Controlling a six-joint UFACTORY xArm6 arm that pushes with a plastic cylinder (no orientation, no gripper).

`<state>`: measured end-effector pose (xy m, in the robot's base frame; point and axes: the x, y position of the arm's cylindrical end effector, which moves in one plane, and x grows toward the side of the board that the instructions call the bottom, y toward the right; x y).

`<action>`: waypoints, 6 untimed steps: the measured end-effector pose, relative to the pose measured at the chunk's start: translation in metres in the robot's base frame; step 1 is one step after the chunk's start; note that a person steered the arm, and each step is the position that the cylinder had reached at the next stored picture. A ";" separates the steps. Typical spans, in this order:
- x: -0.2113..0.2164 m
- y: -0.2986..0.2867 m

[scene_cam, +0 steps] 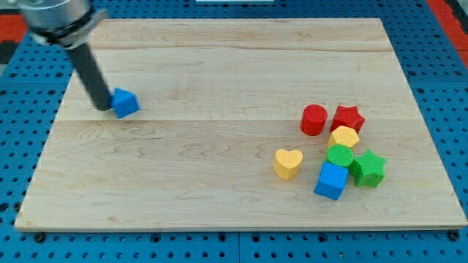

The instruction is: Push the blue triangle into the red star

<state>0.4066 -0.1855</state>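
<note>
The blue triangle (125, 103) lies at the view's left on the wooden board (219, 66). My tip (104, 109) is at its left side, touching or almost touching it. The red star (348, 117) sits far off at the view's right, in a cluster of blocks. A red cylinder (314, 119) is right next to the star on its left.
Around the star are a yellow hexagon (344, 136), a green cylinder (339, 155), a green star (368, 168), a blue cube (331, 180) and a yellow heart (288, 163). The board's left edge is close to my tip.
</note>
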 end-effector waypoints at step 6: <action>-0.057 0.290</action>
